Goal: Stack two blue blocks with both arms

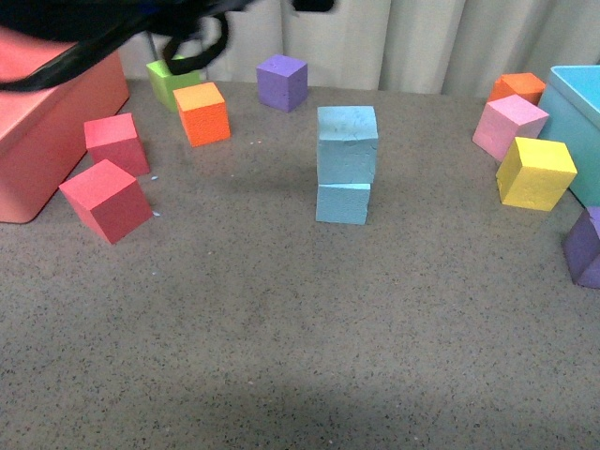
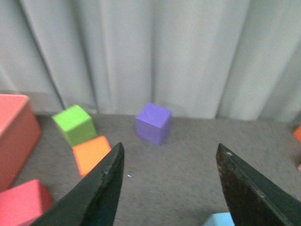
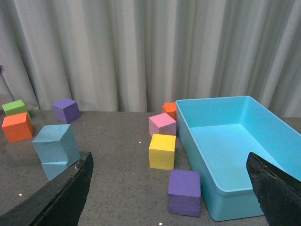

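The two blue blocks stand stacked in the middle of the table. The upper blue block [image 1: 347, 142] rests on the lower blue block [image 1: 342, 202], turned slightly and overhanging it. In the right wrist view the same upper block [image 3: 55, 142] and lower block [image 3: 54, 168] show beside one finger. My left gripper [image 2: 170, 147] is open and empty, up above the table; a corner of a blue block [image 2: 218, 219] peeks in near one fingertip. My right gripper [image 3: 169, 157] is open too, holding nothing. Part of the black left arm [image 1: 94, 37] crosses the far left of the front view.
A red bin [image 1: 37, 122] and two red cubes [image 1: 105, 199] sit at the left, with an orange cube [image 1: 202, 112], green cube [image 1: 169, 80] and purple cube [image 1: 282, 82] behind. On the right are a teal bin [image 1: 581, 122] and pink [image 1: 508, 125], yellow [image 1: 534, 172], orange [image 1: 517, 87] and purple [image 1: 586, 246] cubes.
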